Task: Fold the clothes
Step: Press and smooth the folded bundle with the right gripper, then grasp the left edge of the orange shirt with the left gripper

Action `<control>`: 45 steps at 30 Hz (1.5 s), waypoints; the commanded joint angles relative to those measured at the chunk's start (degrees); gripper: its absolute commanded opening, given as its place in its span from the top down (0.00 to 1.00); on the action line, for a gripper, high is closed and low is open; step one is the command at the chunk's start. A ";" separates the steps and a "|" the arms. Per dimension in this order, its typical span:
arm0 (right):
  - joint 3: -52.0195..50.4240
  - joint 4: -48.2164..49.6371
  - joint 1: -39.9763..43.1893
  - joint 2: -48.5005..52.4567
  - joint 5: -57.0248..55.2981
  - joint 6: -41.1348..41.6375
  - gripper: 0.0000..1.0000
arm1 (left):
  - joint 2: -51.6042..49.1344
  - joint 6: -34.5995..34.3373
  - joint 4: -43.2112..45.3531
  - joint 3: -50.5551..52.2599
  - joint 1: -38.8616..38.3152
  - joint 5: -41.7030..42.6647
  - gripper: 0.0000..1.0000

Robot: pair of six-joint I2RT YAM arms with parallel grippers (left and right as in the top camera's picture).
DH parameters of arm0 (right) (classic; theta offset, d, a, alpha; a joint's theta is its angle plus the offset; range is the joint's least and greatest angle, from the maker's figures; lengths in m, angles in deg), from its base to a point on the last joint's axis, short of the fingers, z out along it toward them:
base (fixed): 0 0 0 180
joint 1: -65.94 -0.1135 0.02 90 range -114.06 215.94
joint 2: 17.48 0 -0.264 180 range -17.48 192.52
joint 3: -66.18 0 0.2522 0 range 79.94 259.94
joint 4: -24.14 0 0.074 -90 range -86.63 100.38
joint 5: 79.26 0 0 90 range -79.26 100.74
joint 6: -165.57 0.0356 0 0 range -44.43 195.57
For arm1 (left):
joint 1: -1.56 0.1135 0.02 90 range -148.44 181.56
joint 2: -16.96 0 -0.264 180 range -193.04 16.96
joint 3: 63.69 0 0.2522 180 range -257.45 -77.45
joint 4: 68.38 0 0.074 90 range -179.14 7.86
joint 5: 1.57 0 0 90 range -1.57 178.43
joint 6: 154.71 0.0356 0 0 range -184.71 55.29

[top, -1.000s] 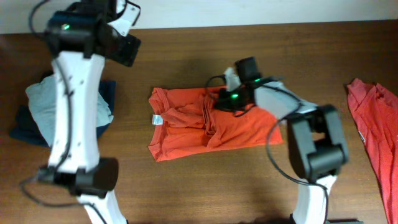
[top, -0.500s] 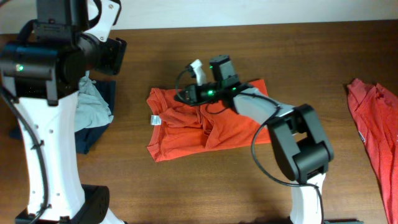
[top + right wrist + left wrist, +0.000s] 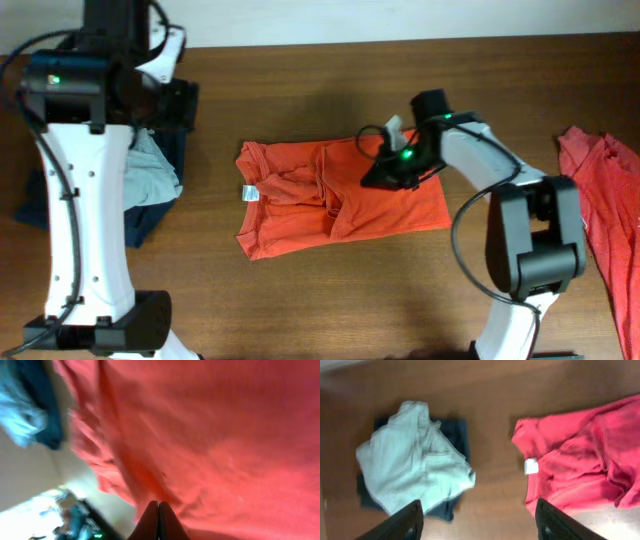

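An orange shirt [image 3: 300, 200] lies crumpled at the table's middle, with a white tag [image 3: 252, 192] at its left end. My right gripper [image 3: 376, 177] is low over the shirt's right half. In the right wrist view its fingers [image 3: 158, 521] are pressed shut, tips a little above the orange cloth [image 3: 215, 445], with nothing seen between them. My left gripper [image 3: 178, 102] is high above the table's left. Its fingers [image 3: 480, 524] are wide open and empty, looking down on the shirt [image 3: 580, 465] and the pile.
A pile with a pale green garment [image 3: 155, 175] on a dark blue one [image 3: 35, 205] sits at the left; it also shows in the left wrist view [image 3: 415, 460]. Another red garment [image 3: 600, 200] lies at the right edge.
My right gripper swept left across the shirt's top, then came back right to its right half. The left arm shifted at the far left.
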 commanded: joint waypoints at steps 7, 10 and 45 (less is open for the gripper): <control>-1.73 6.43 -16.46 -0.96 -5.07 -5.38 0.96 | 0.11 -6.64 -2.01 10.69 5.84 10.62 0.24; -0.24 6.86 -17.59 -1.53 0.92 -9.70 0.96 | 0.11 -6.64 1.70 18.60 5.84 12.61 0.24; 6.64 -11.34 14.36 -17.86 -7.32 -15.19 0.90 | -6.12 -12.24 56.96 70.97 -1.92 32.09 0.13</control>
